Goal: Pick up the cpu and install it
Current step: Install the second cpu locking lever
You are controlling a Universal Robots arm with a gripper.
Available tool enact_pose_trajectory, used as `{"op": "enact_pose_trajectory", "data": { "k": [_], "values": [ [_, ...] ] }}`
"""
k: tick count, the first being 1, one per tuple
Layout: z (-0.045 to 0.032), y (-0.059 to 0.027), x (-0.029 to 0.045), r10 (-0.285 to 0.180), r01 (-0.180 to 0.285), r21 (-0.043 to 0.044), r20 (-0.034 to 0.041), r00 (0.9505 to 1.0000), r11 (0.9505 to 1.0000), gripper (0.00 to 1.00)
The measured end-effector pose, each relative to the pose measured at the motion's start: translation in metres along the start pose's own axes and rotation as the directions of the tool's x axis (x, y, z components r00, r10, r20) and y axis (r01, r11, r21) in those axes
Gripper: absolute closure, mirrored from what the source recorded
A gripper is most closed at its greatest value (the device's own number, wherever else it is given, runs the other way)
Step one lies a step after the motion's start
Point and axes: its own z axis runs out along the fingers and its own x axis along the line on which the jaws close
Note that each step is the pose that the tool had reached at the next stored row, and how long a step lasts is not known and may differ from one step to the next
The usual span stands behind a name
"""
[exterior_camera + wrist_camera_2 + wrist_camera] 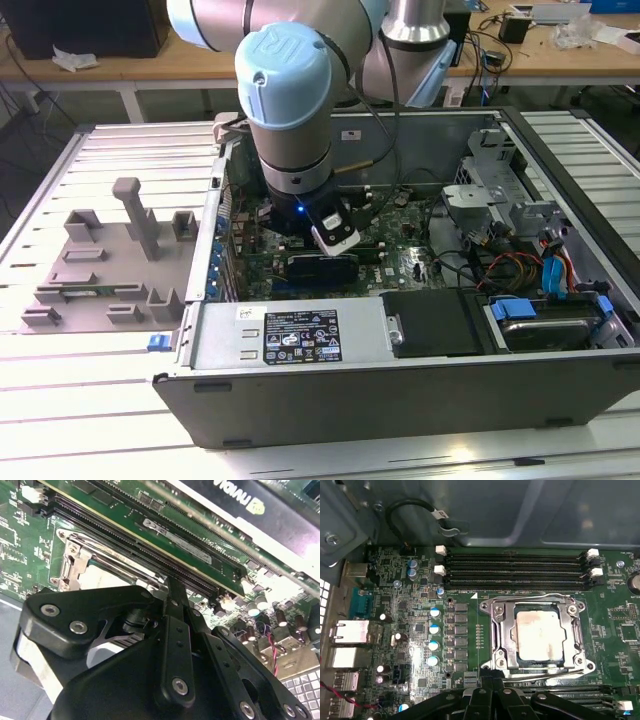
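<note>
Slatted white metal table [90, 400], open computer case [400, 400] on it, grey fixture blocks [110, 260] toward the table's edge on the exterior view's left. Wooden benches [150, 65] with cables behind. Arm reaches down into the case; gripper [487, 682] hangs low over the green motherboard [420, 630], fingers drawn together, empty, at the socket frame's [492, 630] edge. The cpu [539, 632] sits flat inside the metal-framed socket, beside the memory slots [515, 570]. Black-and-white label [300, 337] on the power supply, print unread
</note>
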Motion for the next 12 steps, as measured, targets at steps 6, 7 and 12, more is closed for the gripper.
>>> {"op": "enact_pose_trajectory", "data": {
  "k": [6,7,12],
  "values": [
    [0.003,0.0059,0.0005,0.02,-0.02,0.0012,0.0065,0.9998,0.9998,0.89],
    [0.0034,0.0064,0.0005,0.023,-0.023,0.0013,0.0073,0.9997,0.9997,0.89],
    [0.0064,0.0059,0.003,0.038,-0.038,0.0019,0.0125,0.9992,0.9993,0.89]
  ]
}}
